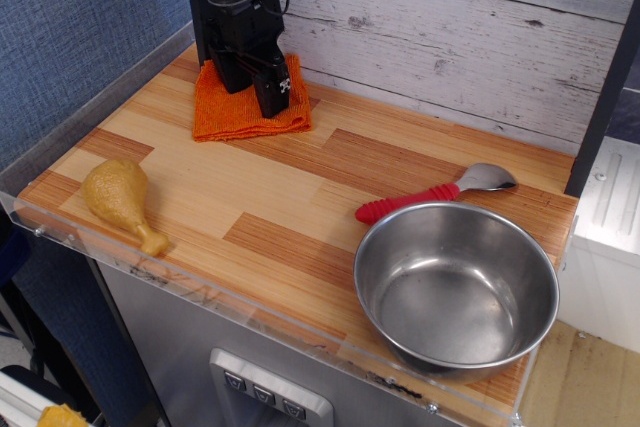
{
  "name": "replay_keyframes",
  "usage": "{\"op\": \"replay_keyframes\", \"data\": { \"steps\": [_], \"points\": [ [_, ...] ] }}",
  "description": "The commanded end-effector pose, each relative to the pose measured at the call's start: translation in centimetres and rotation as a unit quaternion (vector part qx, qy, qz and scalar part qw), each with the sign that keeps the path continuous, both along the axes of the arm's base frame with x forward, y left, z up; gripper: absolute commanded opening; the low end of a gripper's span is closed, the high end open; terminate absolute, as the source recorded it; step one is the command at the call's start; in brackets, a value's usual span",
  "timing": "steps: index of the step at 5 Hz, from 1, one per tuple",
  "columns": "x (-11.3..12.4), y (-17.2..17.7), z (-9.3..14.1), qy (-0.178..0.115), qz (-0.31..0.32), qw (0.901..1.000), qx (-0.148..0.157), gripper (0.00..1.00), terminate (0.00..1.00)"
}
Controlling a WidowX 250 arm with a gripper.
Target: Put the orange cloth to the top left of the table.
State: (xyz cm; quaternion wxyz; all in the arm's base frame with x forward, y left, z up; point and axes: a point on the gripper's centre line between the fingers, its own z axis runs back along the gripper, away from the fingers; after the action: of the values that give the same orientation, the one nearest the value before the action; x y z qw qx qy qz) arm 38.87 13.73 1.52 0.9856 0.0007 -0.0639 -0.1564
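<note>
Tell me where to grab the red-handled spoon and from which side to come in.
Grip the spoon at the middle of its ribbed red handle, coming straight down from above. It lies flat on the table, and the steel bowl sits very close along its near side, so set the fingers across the handle's width.

a: where's the orange cloth (pixel 238 110)?
b: flat at the back left corner of the tabletop (pixel 300 197), near the plank wall, partly hidden under black hardware
a: how does it look?
b: bright orange, woven, folded square; the tabletop is striped light and dark wood laminate
</note>
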Motion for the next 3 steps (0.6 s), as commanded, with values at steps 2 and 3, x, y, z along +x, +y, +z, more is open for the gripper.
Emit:
{"op": "replay_keyframes", "data": {
  "steps": [2,3],
  "points": [
    [1.0,-0.4,7.4,-0.041,-0.021,0.9989,-0.004,1.00,0.00],
    [0.7,-1.1,9.5,-0.045,-0.027,0.9986,-0.010,1.00,0.00]
  ]
}}
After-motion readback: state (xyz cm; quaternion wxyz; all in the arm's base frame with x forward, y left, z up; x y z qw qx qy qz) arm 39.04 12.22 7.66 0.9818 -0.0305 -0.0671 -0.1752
